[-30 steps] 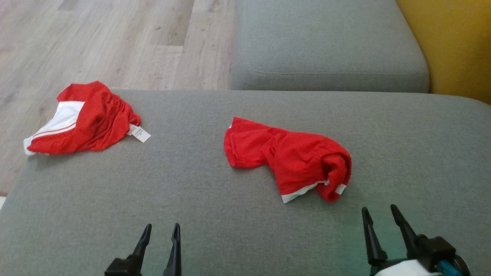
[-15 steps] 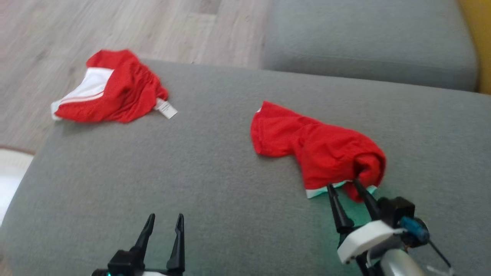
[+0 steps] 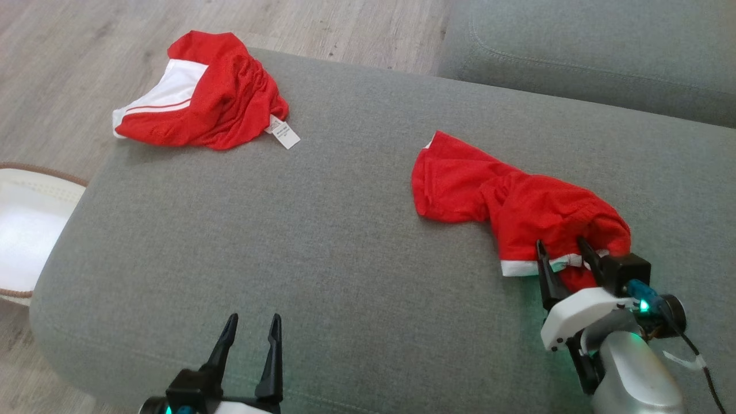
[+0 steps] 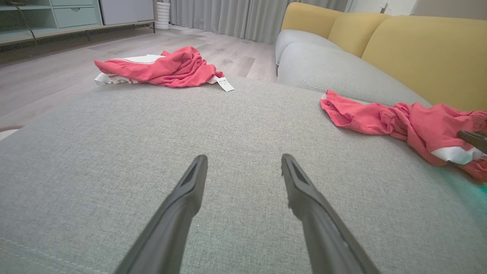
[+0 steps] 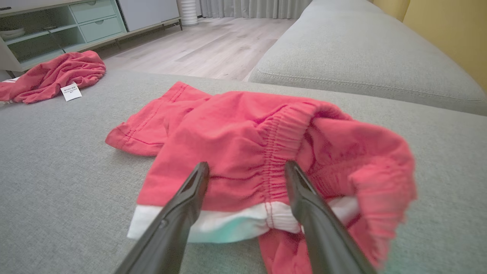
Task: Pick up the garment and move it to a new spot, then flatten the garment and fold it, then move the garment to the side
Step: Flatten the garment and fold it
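The red shorts lie crumpled on the right side of the big grey cushion, 1 leg spread flat toward the middle and the gathered waistband bunched up at the near end, with a white hem showing along the near edge. The right gripper is at that near edge. Its 2 dark fingers are spread wide, with the white hem and the elastic seam between them, and nothing is pinched. From its own camera, the right gripper sits low over the fabric, though I can't tell whether the tips touch it.

The left gripper hangs over bare cushion near the front edge, well apart from the shorts. Its fingers are parted too and hold nothing.

At the far left corner of the cushion lies another red-and-white garment, partly over the edge, its white label lying on the grey. Behind are a grey sofa seat and a wooden floor.
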